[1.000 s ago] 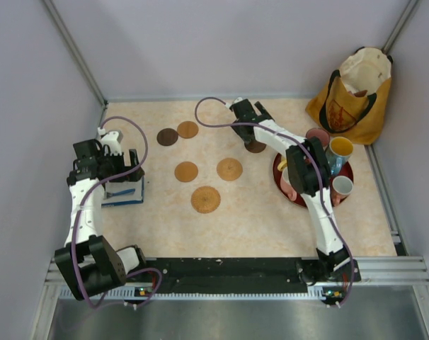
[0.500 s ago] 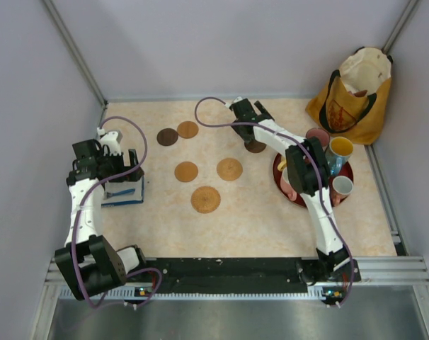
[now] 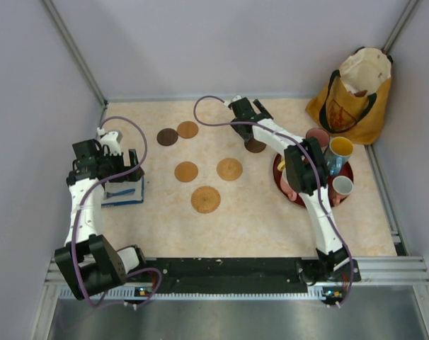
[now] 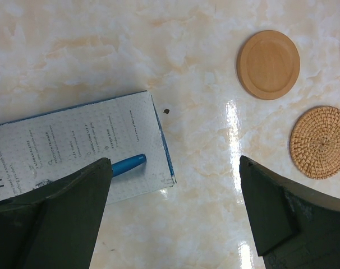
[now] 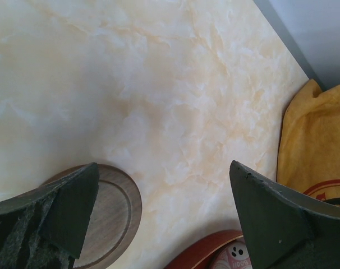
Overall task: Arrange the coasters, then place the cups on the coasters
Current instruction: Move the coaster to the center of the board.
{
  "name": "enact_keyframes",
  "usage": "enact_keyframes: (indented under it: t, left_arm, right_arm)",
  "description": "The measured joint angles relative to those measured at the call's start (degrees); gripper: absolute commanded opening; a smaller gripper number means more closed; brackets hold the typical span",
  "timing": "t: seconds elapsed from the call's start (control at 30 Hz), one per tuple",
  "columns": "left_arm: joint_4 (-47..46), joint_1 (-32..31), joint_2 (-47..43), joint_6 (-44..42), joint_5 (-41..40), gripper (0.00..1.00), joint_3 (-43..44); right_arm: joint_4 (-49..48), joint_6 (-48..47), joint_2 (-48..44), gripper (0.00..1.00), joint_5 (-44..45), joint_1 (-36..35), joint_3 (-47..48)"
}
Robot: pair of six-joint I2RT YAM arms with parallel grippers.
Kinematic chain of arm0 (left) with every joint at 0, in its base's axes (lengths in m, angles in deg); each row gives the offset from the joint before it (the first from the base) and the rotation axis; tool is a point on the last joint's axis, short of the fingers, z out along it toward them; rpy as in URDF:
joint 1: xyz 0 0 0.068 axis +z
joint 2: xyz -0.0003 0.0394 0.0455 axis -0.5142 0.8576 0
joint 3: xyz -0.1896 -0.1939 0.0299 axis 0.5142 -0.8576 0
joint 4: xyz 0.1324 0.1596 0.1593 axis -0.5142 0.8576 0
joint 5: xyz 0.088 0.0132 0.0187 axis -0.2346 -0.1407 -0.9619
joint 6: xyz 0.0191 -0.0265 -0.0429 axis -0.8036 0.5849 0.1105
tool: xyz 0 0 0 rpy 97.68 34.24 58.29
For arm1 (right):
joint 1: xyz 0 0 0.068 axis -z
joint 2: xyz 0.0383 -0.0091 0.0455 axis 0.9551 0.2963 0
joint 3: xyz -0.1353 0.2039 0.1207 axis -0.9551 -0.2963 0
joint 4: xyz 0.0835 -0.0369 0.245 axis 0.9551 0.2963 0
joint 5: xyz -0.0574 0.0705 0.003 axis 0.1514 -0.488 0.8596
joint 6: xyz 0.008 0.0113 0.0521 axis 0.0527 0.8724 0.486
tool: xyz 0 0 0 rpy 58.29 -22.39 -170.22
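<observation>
Rattan coaster (image 4: 319, 142), round and woven, near smooth wooden coaster (image 4: 269, 64).

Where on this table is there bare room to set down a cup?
Bare: the strip between the nearest woven coaster and the arm bases, and the stretch from that coaster to the red tray. Crowded: the tray, full of cups.

Both jaws wide, right arm (image 3: 272, 134) outstretched

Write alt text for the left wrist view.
The open left tool hangs above a marbled table, one finger over a blue-edged white box. A smooth wooden coaster and a woven coaster lie at right.
</observation>
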Motion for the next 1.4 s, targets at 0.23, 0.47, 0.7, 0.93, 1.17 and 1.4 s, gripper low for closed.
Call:
enact_keyframes:
  t: [0.23,0.47,0.7,0.93,1.17,1.4]
  left_arm:
    - [-0.02,0.02,0.0,0.0,0.13,0.99,0.0]
    - [-0.02,0.02,0.0,0.0,0.28,0.99,0.0]
    - [-0.02,0.13,0.0,0.0,0.57,0.99,0.0]
    - [-0.02,0.24,0.0,0.0,0.57,0.99,0.0]
    - [-0.02,0.26,0.0,0.0,0.81,0.99,0.0]
    - [0.0,0.28,0.24,0.0,1.01,0.99,0.0]
  right_arm:
    - [0.0,0.07,0.0,0.99,-0.02,0.0,-0.02]
    - [-1.75,0.33,-1.01,0.99,-0.02,-0.24,-2.14]
    - [-2.29,0.7,-1.25,0.99,0.17,-0.52,-2.78]
    - [-2.84,0.76,-2.19,0.99,0.26,-0.74,-4.44]
    - [-2.91,1.03,-2.91,0.99,0.61,-0.9,-5.92]
    - [-2.82,1.16,-3.06,0.99,0.61,-0.92,-6.1]
